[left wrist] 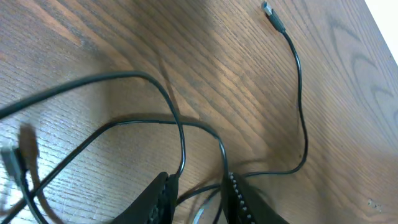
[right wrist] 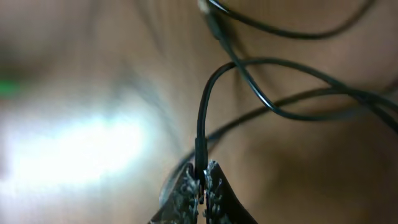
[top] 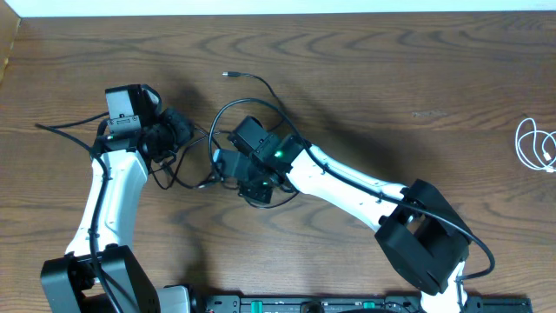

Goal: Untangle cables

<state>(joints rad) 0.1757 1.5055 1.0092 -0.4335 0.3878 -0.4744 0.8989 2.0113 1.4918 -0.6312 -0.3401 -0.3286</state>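
Note:
The black cable (top: 261, 83) lies tangled on the wooden table between my two grippers, with one plug end (top: 230, 76) stretched out toward the far edge. In the left wrist view that plug (left wrist: 272, 15) trails a long strand (left wrist: 300, 93). My left gripper (top: 184, 130) (left wrist: 198, 180) stands partly open, and several black strands run loosely through the gap between its jaws. My right gripper (top: 219, 163) (right wrist: 202, 168) is shut on one strand of the black cable (right wrist: 201, 124), which rises from the tips into crossing loops. The white cable (top: 532, 143) lies coiled far off at the right edge.
The arms' own thicker black wires (top: 69, 130) run along the left arm and the right arm (top: 469, 235). A black base rail (top: 347, 304) lines the near edge of the table.

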